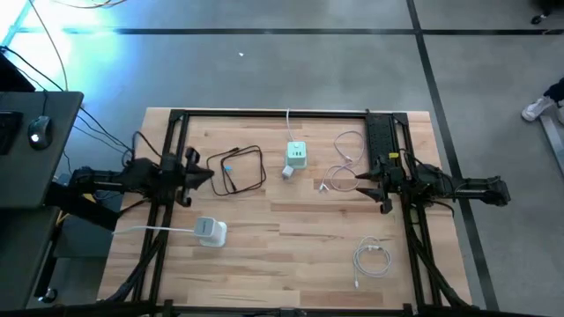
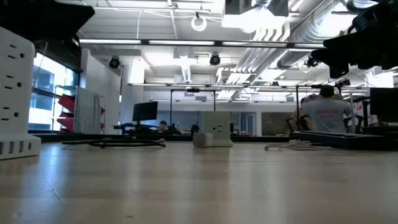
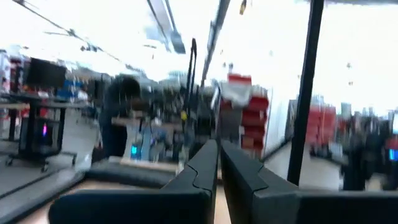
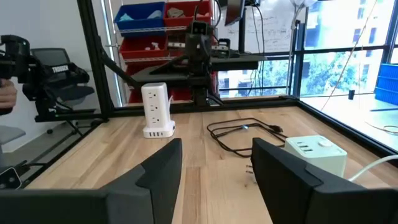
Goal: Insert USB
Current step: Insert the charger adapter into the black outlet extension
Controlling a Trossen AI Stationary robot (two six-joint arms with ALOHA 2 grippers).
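- My left gripper hovers, fingers pressed together on nothing, beside the black cable; it comes first
- The green power cube sits mid-table; I should approach its ports squarely
- My right gripper hangs spread, empty, by the white USB cable; that can wait

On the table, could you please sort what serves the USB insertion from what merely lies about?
Likely for the job:
- green hub
- black cable
- left gripper, shut

Lying about, by my guess:
- white cable beside the hub
- white tower
- coiled cable
- right gripper, open
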